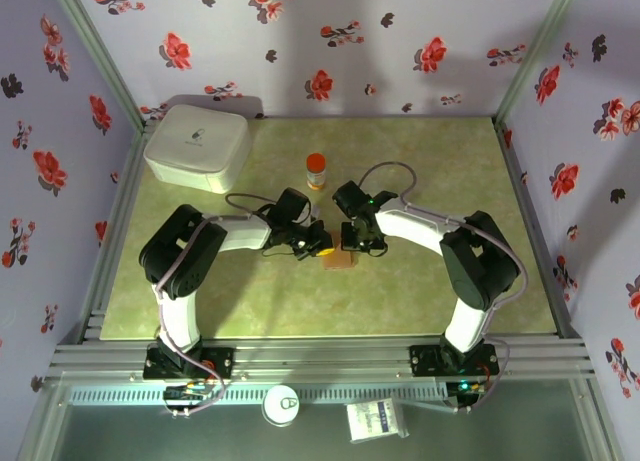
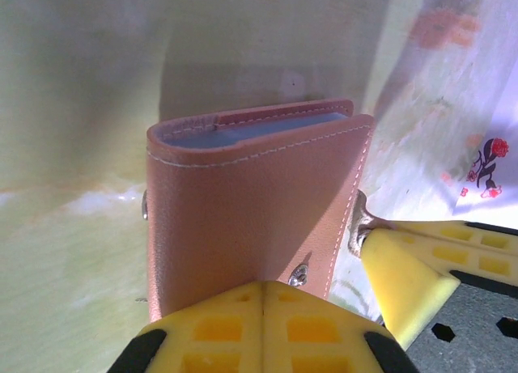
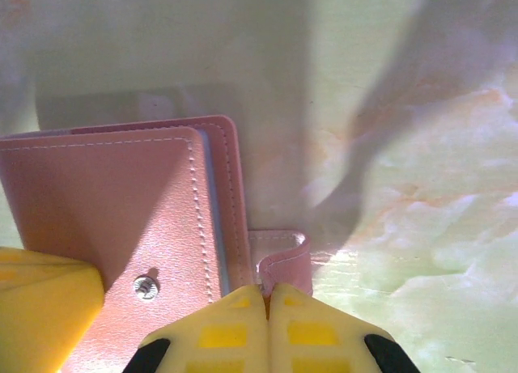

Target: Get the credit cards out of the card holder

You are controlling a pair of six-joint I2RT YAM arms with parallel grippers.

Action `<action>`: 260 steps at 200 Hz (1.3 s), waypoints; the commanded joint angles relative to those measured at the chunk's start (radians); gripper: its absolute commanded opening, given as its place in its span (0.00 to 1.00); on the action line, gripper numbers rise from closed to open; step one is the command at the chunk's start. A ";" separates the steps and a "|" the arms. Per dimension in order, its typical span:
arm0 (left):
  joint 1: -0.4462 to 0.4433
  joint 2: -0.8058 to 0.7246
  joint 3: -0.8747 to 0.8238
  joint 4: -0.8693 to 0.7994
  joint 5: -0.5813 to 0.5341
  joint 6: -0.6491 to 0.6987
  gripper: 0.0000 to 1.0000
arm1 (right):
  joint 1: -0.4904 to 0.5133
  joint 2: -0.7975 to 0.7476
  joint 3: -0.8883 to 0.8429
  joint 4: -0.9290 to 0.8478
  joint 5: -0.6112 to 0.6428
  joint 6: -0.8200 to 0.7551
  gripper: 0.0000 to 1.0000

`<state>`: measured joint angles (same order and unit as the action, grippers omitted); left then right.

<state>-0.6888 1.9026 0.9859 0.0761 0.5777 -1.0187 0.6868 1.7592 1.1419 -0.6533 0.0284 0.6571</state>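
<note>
The reddish-brown card holder (image 1: 340,258) lies folded shut on the table between the two arms. In the left wrist view the card holder (image 2: 251,203) shows a grey-blue edge between its covers; the credit cards are hidden. My left gripper (image 2: 263,286) is shut, its yellow tips against the top cover beside the snap stud. My right gripper (image 3: 267,290) is shut on the card holder's clasp strap (image 3: 285,256), which curls up off the table at the card holder's (image 3: 121,211) right side. From above, the left gripper (image 1: 318,243) and right gripper (image 1: 352,243) meet over it.
A white lidded box (image 1: 197,147) stands at the back left. An orange-capped bottle (image 1: 316,170) stands just behind the grippers. The green table (image 1: 450,161) is walled in by floral panels, with a metal rail along the near edge.
</note>
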 commanded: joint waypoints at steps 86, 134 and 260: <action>0.015 -0.028 0.055 -0.036 0.019 -0.038 0.00 | -0.030 -0.046 -0.017 -0.033 0.042 -0.014 0.25; 0.015 -0.028 0.053 0.003 0.019 -0.056 0.02 | -0.053 -0.036 -0.040 0.032 -0.021 -0.022 0.25; 0.028 -0.022 0.074 0.010 0.021 -0.055 0.02 | -0.072 0.012 -0.092 0.145 -0.114 -0.033 0.15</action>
<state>-0.6735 1.9026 1.0397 0.0788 0.5877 -1.0679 0.6243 1.7508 1.0603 -0.5240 -0.0650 0.6380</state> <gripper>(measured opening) 0.034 0.152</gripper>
